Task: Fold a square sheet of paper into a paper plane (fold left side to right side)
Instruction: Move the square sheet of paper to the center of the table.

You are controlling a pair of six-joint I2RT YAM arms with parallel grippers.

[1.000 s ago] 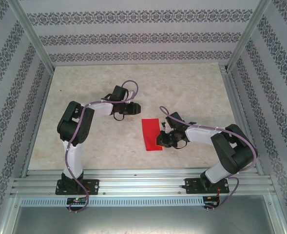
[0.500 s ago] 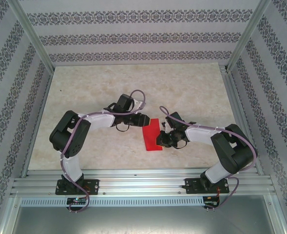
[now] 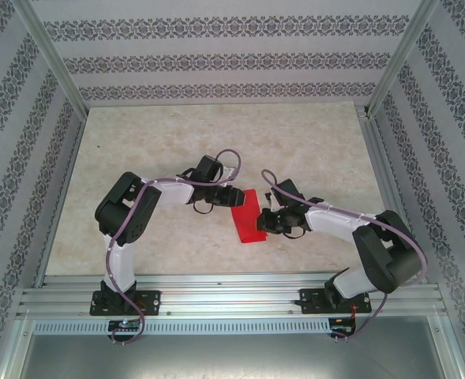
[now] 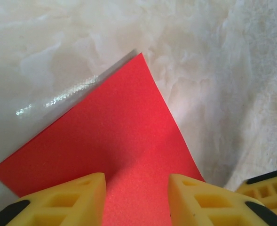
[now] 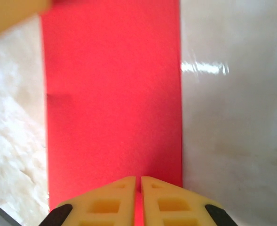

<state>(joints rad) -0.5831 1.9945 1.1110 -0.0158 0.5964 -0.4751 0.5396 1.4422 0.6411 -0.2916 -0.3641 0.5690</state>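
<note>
1. Tabletop: beige marble-look surface with a glossy finish, filling the middle of the top view. White glare streaks show on it in both wrist views.
2. Back wall: white wallpaper with grey ornamental bands running across the top of the frame.
3. Left side wall and right side wall: same banded wallpaper, at the frame edges.
4. Aluminium posts, upper left and upper right, slanting in from the top corners.
5. Aluminium rails: stacked horizontal profiles across the lower frame.
6. Slotted strip: just below the rails.
7. Grey metal sheet: along the bottom edge.
</note>
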